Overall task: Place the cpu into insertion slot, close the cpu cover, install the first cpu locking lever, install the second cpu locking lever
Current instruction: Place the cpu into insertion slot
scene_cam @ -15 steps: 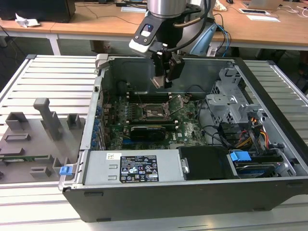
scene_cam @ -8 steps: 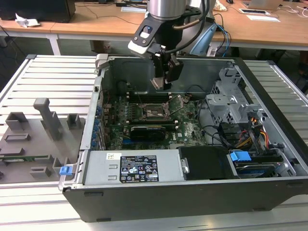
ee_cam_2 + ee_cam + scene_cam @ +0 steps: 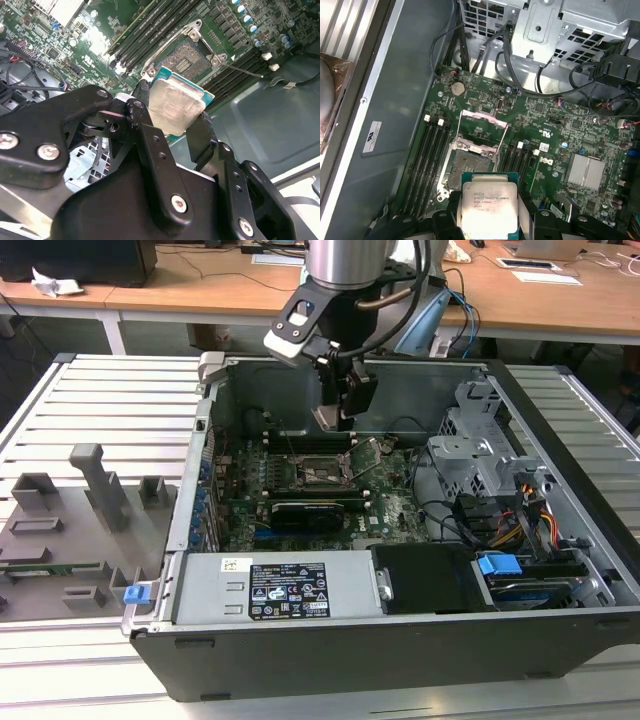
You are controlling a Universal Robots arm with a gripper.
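Claw (image 3: 341,418) clenched on the cpu (image 3: 176,106) — its fingers (image 3: 147,125) pinch two opposite edges, and both wrist views show the pale metal face clear between them.

Exterior view, taken from its left:
- A grey fixture tray (image 3: 80,510) lies on the slatted table (image 3: 110,380), at nine o'clock of the open computer case (image 3: 330,660).
- The claw hangs inside the case, above the motherboard (image 3: 390,505).
- The insertion slot (image 3: 318,472) lies at about six o'clock of the claw, close below it and apart from it.
- The drive cage (image 3: 480,440) stands at three o'clock.

In the first wrist view the slot is bare and the cpu cover (image 3: 484,127) stands raised at its far edge. Nothing is seated and nothing is closed.

Judgement: step one, placing the cpu, is in hand. The cover and both levers are not yet dealt with. Seating calls for the chip held level, squared to the socket rim and centred over it, then lowered gently — a tilted or offset entry risks the contact field.
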